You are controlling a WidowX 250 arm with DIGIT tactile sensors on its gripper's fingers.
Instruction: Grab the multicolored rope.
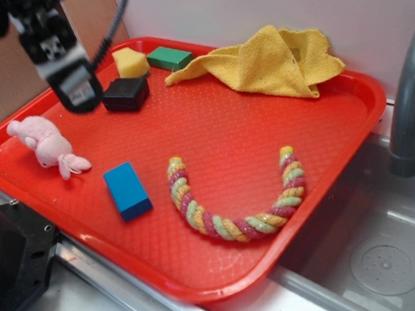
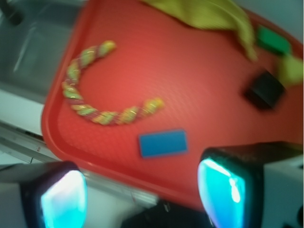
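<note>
The multicolored rope [image 1: 236, 226] lies in a U shape on the red tray [image 1: 219, 125], near the tray's front right edge. Its pink, yellow, green and orange strands are twisted together. My gripper [image 1: 76, 89] hangs high over the tray's front left edge. In the wrist view the rope [image 2: 95, 115] curves at the upper left of the tray [image 2: 190, 71], blurred. My gripper [image 2: 142, 194] is open, its two glowing pads wide apart with nothing between them.
On the tray are a pink plush toy [image 1: 48, 145], a blue block [image 1: 128, 190], a yellow sponge [image 1: 131, 62], a green block [image 1: 169, 57] and a crumpled yellow cloth [image 1: 265, 62]. A grey faucet [image 1: 409, 107] and a sink basin [image 1: 379, 256] lie to the right.
</note>
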